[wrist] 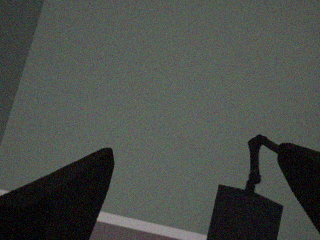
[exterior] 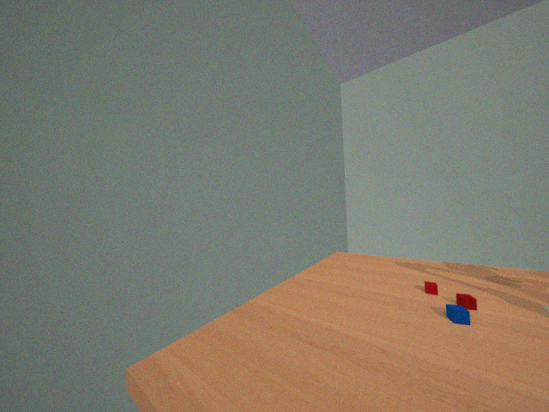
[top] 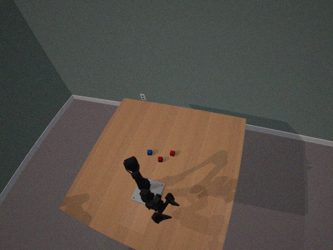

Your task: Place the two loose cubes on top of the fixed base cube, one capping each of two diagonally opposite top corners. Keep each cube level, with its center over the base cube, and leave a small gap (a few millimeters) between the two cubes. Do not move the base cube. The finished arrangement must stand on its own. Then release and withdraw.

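Note:
A blue cube (top: 149, 152) (exterior: 458, 314) sits on the wooden table. One red cube (top: 160, 159) (exterior: 466, 301) sits near it, toward the arm's base. Another red cube (top: 172, 152) (exterior: 431, 287) sits farther right in the top view. All three are apart, with nothing on top. The frames do not show which one is fixed. My gripper (top: 175, 211) (wrist: 193, 154) is open and empty, raised on the other side of the arm's mounting plate from the cubes. The wrist view shows no cube; the exterior view does not show the gripper.
The grey mounting plate (top: 159, 187) lies under the arm. The table (top: 188, 129) (exterior: 310, 346) ends at its back edge before the wall. Arm shadows cross its right part. The wrist view shows a dark block (wrist: 245, 215) with a thin jointed shape above it; I cannot tell what they are.

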Motion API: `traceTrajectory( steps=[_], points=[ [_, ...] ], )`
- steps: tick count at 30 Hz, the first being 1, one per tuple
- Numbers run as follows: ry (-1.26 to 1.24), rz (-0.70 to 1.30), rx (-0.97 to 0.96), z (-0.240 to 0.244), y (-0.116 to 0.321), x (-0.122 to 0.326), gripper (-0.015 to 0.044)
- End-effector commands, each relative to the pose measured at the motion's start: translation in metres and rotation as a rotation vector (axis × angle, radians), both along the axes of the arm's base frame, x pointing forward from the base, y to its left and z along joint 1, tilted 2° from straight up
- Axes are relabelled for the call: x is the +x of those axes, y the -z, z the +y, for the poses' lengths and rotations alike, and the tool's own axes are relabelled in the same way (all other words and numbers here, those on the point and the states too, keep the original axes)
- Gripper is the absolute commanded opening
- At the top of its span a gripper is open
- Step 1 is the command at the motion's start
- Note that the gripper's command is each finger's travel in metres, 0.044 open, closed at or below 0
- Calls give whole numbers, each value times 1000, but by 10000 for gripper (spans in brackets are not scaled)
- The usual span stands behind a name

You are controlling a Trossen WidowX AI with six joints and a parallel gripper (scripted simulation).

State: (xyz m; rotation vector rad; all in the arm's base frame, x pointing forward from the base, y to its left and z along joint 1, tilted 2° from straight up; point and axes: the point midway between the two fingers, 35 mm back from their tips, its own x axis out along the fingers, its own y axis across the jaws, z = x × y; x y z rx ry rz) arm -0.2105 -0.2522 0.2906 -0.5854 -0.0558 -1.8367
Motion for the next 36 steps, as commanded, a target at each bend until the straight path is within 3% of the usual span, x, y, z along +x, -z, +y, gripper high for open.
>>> traceTrajectory(
  steps=[1,5,6,21,36],
  points=[
    [-2,-3,1,-1,0,0,374],
    [-49,-71,18,-18,3,3,269],
    [-70,-101,27,-25,4,5,265],
    [-361,-549,276,-140,36,81,265],
    [-533,-928,688,-196,78,220,265]
  ],
)
